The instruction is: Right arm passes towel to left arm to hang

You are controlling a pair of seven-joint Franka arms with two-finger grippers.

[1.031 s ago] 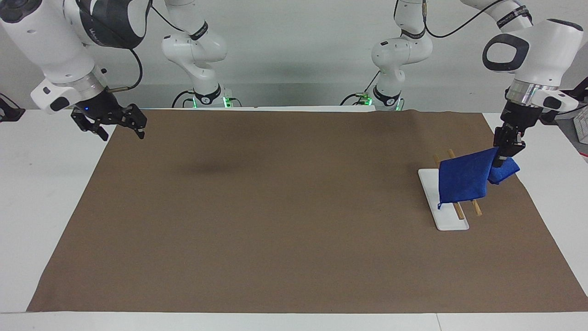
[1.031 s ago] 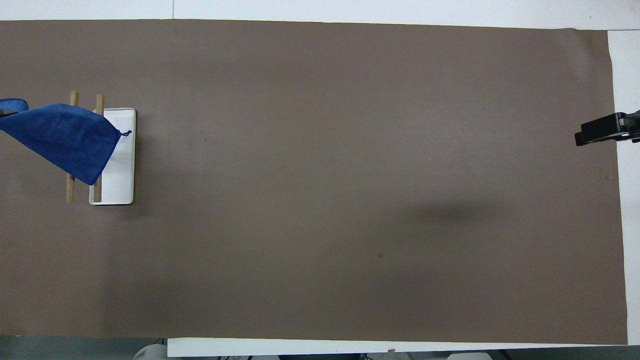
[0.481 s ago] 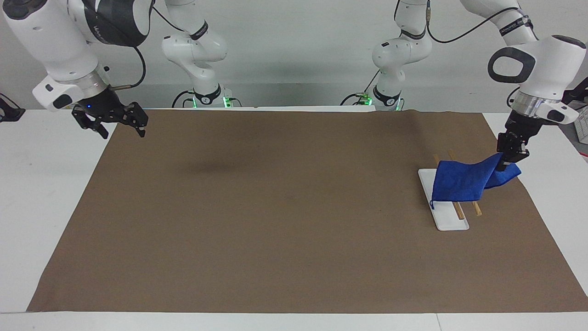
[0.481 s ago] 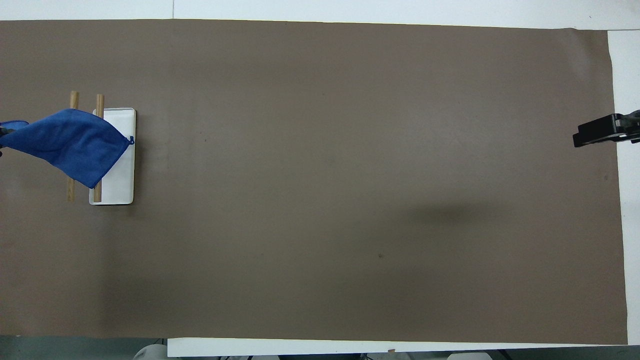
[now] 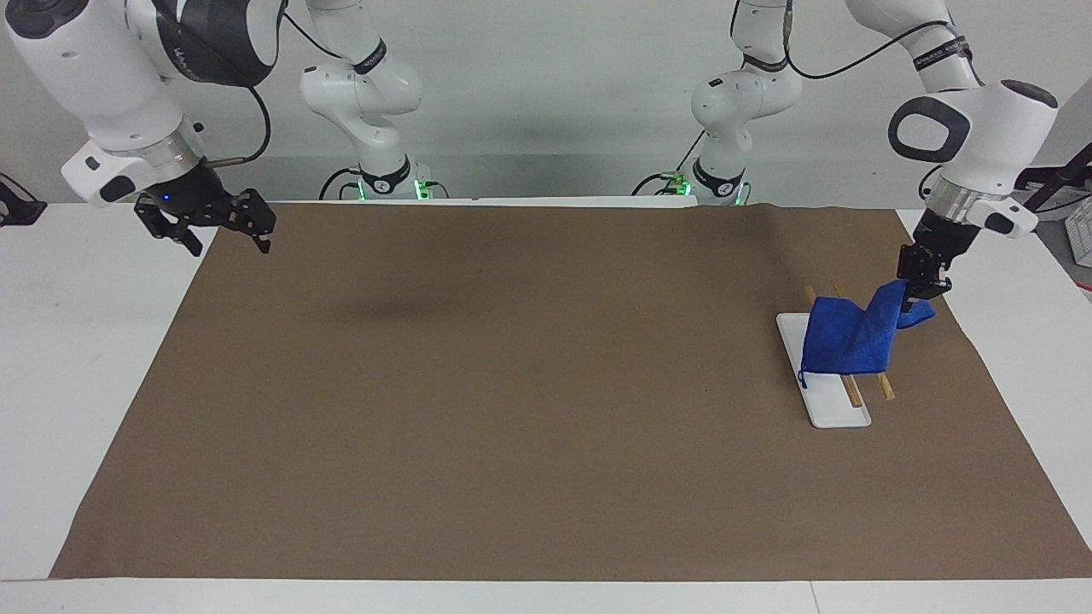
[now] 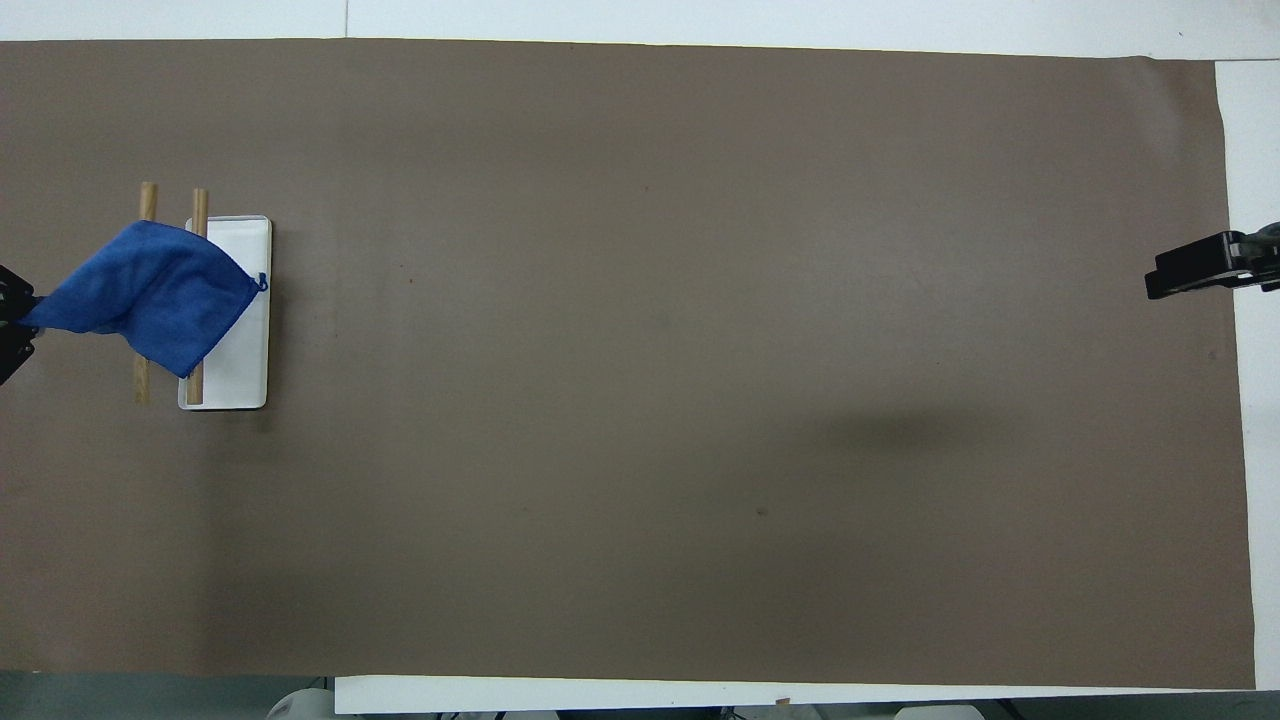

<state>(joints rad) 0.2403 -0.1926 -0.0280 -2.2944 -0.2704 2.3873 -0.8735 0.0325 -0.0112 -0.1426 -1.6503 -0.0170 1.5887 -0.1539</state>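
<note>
The royal-blue towel (image 5: pixel 846 337) drapes over the two wooden rails of a small rack (image 5: pixel 853 390) on a white base (image 5: pixel 832 409) at the left arm's end of the table; its loop cord hangs at the lower corner. It also shows in the overhead view (image 6: pixel 150 292). My left gripper (image 5: pixel 916 288) is shut on the towel's upper corner, just above the rack, and shows at the overhead view's edge (image 6: pixel 10 325). My right gripper (image 5: pixel 217 234), fingers spread wide and empty, waits in the air over the mat's corner at the right arm's end (image 6: pixel 1195 272).
A brown mat (image 5: pixel 529 384) covers most of the white table. Two smaller white arms with green-lit bases (image 5: pixel 384 183) (image 5: pixel 712 183) stand at the robots' edge of the table.
My left gripper has come down and drawn back toward the robots with the towel's corner, so the towel has settled lower over the rack rails. The right arm has barely moved.
</note>
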